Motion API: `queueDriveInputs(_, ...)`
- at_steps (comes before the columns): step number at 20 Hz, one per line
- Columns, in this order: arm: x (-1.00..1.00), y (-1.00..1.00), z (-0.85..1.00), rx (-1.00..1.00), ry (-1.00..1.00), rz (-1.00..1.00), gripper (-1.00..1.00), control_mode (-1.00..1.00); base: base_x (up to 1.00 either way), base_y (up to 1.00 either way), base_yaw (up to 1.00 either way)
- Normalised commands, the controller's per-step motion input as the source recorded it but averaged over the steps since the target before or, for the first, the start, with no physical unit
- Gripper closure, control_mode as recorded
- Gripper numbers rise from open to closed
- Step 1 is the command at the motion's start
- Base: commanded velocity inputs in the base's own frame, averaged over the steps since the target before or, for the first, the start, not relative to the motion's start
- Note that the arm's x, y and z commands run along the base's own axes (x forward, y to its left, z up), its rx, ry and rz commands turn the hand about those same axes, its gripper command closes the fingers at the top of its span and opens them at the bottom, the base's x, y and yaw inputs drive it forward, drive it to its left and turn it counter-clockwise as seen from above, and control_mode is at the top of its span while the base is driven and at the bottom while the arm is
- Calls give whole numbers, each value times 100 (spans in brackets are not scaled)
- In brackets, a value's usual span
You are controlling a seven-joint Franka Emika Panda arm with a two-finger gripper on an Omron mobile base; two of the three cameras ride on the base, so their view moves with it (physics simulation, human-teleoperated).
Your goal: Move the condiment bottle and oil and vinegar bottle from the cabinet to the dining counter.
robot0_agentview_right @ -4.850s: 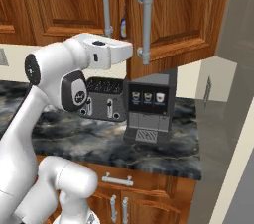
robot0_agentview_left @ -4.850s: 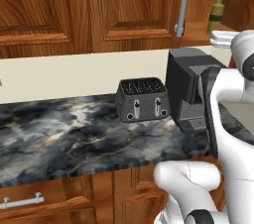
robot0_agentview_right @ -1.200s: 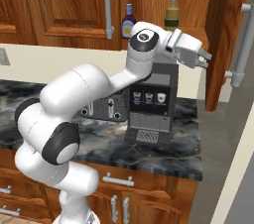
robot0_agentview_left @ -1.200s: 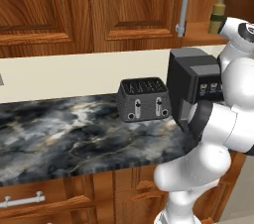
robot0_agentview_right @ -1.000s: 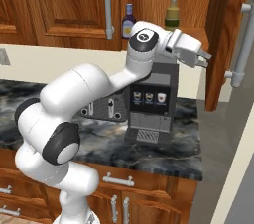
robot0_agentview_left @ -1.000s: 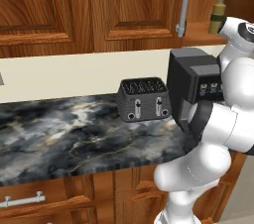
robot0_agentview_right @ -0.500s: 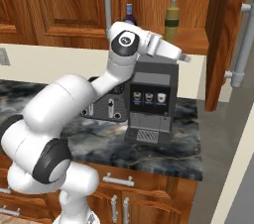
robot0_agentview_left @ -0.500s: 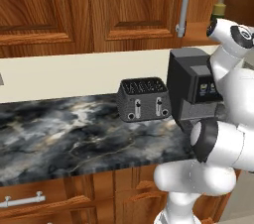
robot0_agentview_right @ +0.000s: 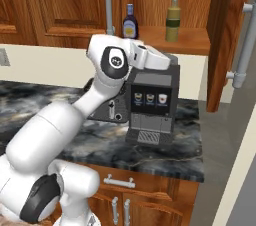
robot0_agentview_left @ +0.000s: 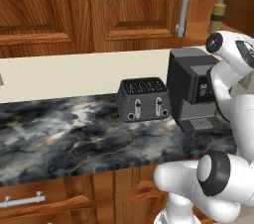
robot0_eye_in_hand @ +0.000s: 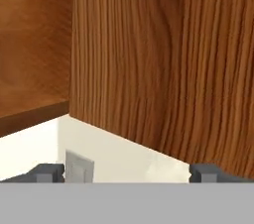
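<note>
The cabinet's right door [robot0_agentview_right: 227, 35] stands swung open, baring a wooden shelf [robot0_agentview_right: 192, 39]. On that shelf stands the condiment bottle [robot0_agentview_right: 130, 22], dark with a blue cap. To its right is the taller olive-yellow oil and vinegar bottle [robot0_agentview_right: 173, 18], which the left base view catches as well [robot0_agentview_left: 217, 13]. My gripper [robot0_agentview_right: 168, 62] hovers just below the shelf's front edge, above the coffee machine, pointing right. In the hand view my gripper [robot0_eye_in_hand: 128, 173] is open with nothing between its fingertips [robot0_eye_in_hand: 47, 172], and it faces the door's wood panel. The dining counter is out of view.
A black coffee machine [robot0_agentview_right: 150, 102] and a dark toaster [robot0_agentview_left: 144, 99] sit on the marble kitchen top [robot0_agentview_left: 64, 134]. The open door's grey bar handle [robot0_agentview_right: 245, 45] juts out at the right. The left door [robot0_agentview_left: 144, 5] stays closed. A wall outlet [robot0_eye_in_hand: 79, 166] sits under the shelf.
The cabinet door, only partly open at first, now stands open. My hand has left its handle and swung back left to hang over the coffee machine, under the shelf.
</note>
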Motion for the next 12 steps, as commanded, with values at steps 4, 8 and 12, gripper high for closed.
queueDriveInputs(4, 2, 63, 0, 0, -15, 34, -100, -100, 0, 0, 0)
queueDriveInputs(8, 1, 81, 0, 0, -11, 26, -100, -100, 0, 0, 0)
queueDriveInputs(12, 8, 84, 0, 0, -10, 26, -100, -100, 0, 0, 0)
